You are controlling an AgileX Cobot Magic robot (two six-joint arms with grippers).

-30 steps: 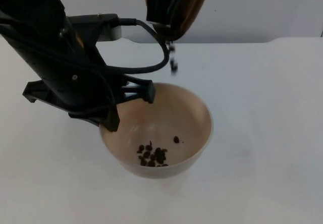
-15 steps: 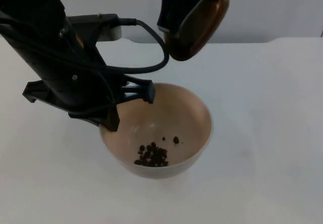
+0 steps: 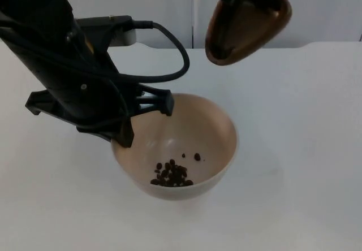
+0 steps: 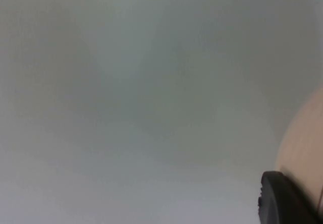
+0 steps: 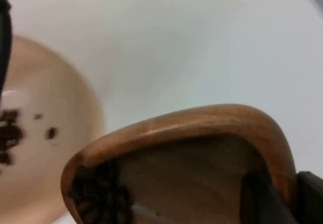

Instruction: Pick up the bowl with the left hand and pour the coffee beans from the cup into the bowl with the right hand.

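The white table [image 3: 305, 149] runs back to the grey partition wall [image 3: 328, 8], and over it the big change is on the right side: the right arm has swung the wooden cup [image 3: 246, 27] away from the bowl toward the table's far edge and the wall, where a second ago it hung above the bowl's far rim with beans dropping from its lip. No beans are in the air now. The right gripper [image 5: 272, 199] is still clamped on the cup's rim, one finger inside the wall and one outside, and the cup is now tilted back with its mouth no longer facing down toward the bowl. From the right wrist, a cluster of beans [image 5: 98, 199] sits inside the cup near its lip, but I'd judge the pour is over; the cup would have to come back over the bowl to empty it. The left gripper [image 3: 144, 112] has not moved; it keeps its grip on the near-left rim of the beige bowl [image 3: 209, 129], which appears held just above the middle of the table. In the bowl's bottom lies a small heap of coffee beans [image 3: 171, 174], a little fuller than before, with one stray bean beside it.
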